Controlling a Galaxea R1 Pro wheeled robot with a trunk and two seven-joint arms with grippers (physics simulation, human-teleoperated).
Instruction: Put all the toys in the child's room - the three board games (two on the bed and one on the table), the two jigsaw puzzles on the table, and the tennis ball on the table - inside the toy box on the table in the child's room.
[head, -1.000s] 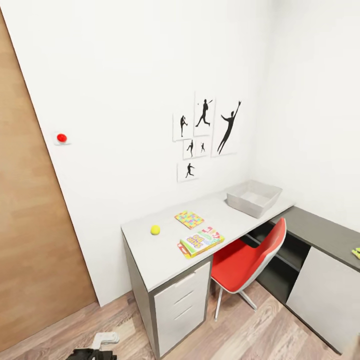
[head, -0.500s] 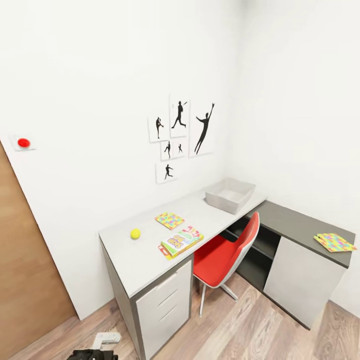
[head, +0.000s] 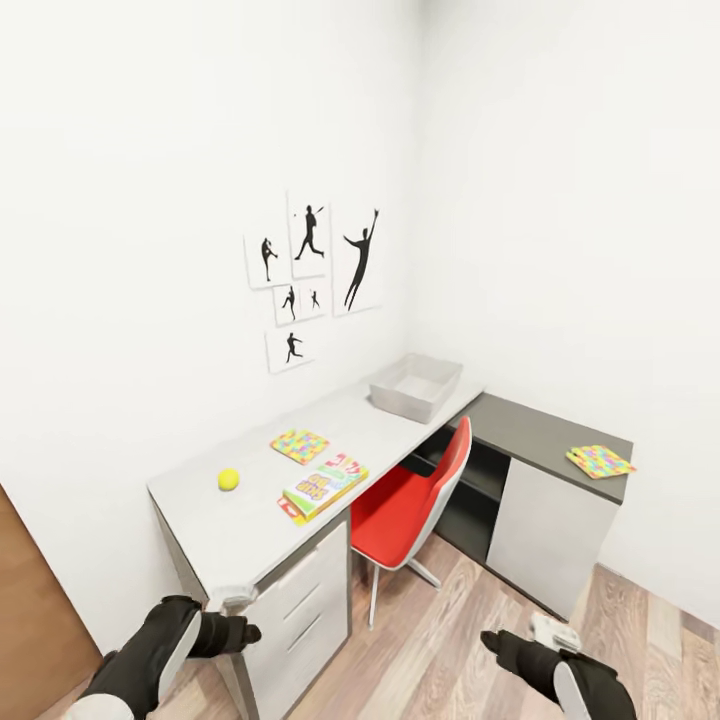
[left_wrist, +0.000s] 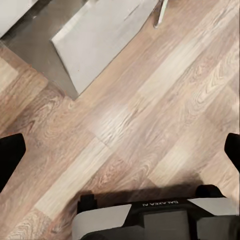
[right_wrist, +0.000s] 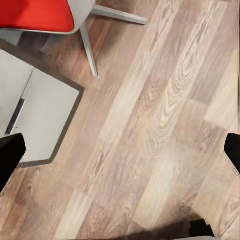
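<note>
From my head camera the table (head: 250, 520) stands against the wall with the toy box (head: 415, 385) near its inner corner, the Skip-Bo board game (head: 322, 487) at the front edge, one jigsaw puzzle (head: 299, 446) just behind it, the tennis ball (head: 229, 479) toward the near end, and a second puzzle (head: 600, 461) on the dark far wing. My worry is the red chair (head: 415, 500), tucked right before the game: rolling in close, my base or right arm could knock it into the table's edge and jolt the ball off. Both arms hang low, my left gripper (head: 228, 622) by the drawer corner, my right gripper (head: 535, 640) over the floor (head: 460, 640). My left wrist camera shows my fingertips (left_wrist: 11, 155) spread wide above bare boards, gripping nothing. My right wrist camera shows the same: fingertips (right_wrist: 10, 150) apart, nothing between them, the chair's leg (right_wrist: 89, 52) near.
</note>
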